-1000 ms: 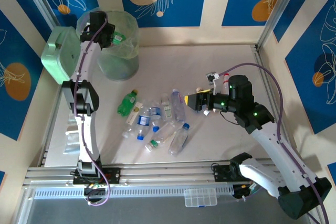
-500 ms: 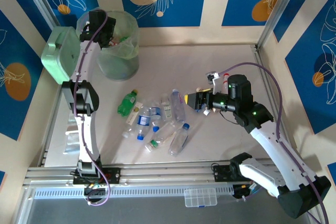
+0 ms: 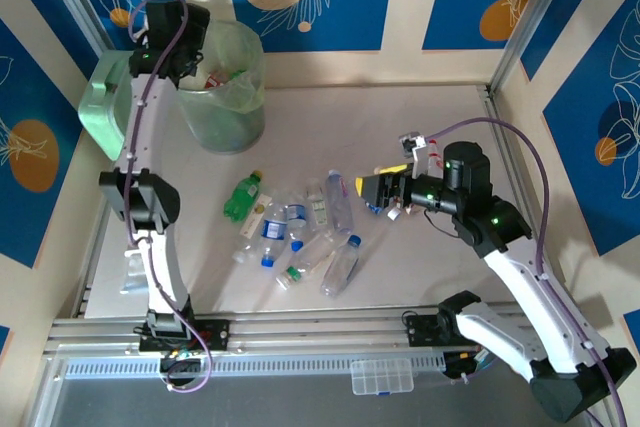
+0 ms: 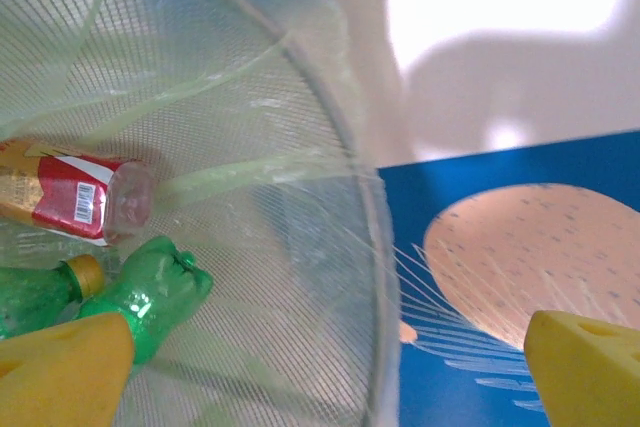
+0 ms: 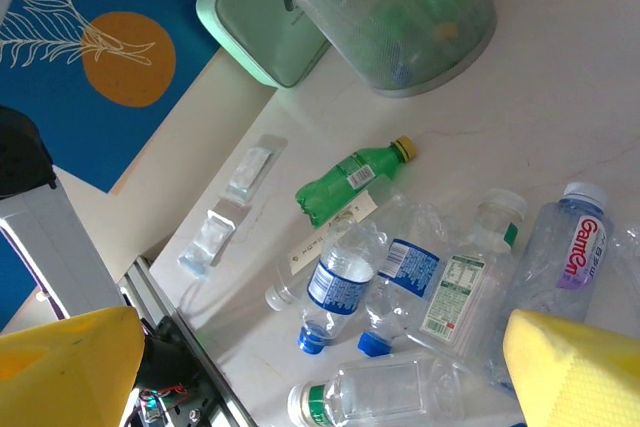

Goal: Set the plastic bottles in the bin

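Observation:
Several plastic bottles (image 3: pixel 300 232) lie in a loose heap mid-table, mostly clear with blue labels and caps (image 5: pixel 340 282). A green bottle (image 3: pixel 242 197) lies at the heap's left edge (image 5: pixel 355 179). The pale-green bin (image 3: pixel 222 87) stands at the far left. Inside it lie a red-labelled bottle (image 4: pixel 70 197) and a green bottle (image 4: pixel 150 297). My left gripper (image 3: pixel 170 32) hangs open over the bin's left rim (image 4: pixel 320 377), nothing between its yellow fingers (image 4: pixel 60 372). My right gripper (image 3: pixel 378 190) stands open just right of the heap (image 5: pixel 320 377), above the bottles, holding nothing.
A mint-green boxy container (image 3: pixel 115 107) (image 5: pixel 270 27) leans against the left wall beside the bin. Small clear packets (image 3: pixel 135 267) lie by the table's left edge. A clear organiser box (image 3: pixel 380 377) sits on the front rail. Walls close in on three sides.
A green bottle was at my left gripper above the bin a second ago and is gone from it now. The left arm has since risen. My right gripper barely moved.

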### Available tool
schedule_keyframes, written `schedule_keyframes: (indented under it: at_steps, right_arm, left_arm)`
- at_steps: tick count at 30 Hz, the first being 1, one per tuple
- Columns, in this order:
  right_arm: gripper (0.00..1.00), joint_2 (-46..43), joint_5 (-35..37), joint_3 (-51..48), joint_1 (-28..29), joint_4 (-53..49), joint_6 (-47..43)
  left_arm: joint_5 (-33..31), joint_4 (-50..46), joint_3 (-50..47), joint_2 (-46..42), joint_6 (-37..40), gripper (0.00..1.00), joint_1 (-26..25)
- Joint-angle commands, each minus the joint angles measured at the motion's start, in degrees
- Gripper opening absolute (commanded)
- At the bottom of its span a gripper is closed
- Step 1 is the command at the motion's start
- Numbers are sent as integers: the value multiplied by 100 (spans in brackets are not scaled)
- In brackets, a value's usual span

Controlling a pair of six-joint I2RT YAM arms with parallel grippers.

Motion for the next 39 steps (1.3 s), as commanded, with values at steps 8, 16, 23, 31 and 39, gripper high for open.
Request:
schedule_keyframes:
  at_steps: [8,16,23,31,39]
  right_arm:
    - [93,-362,-100,-136,38,-38,112]
    - [92,-293,162,-205,75,-429,227]
    - [89,-80,533,-182,75,-1131,409]
    - [89,90,551,-367,-30,-1090,658]
    - [89,388,402,-363,-57,-840,715]
  left_arm:
    - [506,-880,-2561,-2322,275,100,-538]
    - [-1155,-1273,-4483,-3826,1285,100,-2151]
    - [-553,-1579,-5351,-3711,2149,86,-2867]
    - [-72,-2040,-5891,-3068,3299,88,-3733]
    - [-567,-1798,-6642,-2755,3422,90,-4146]
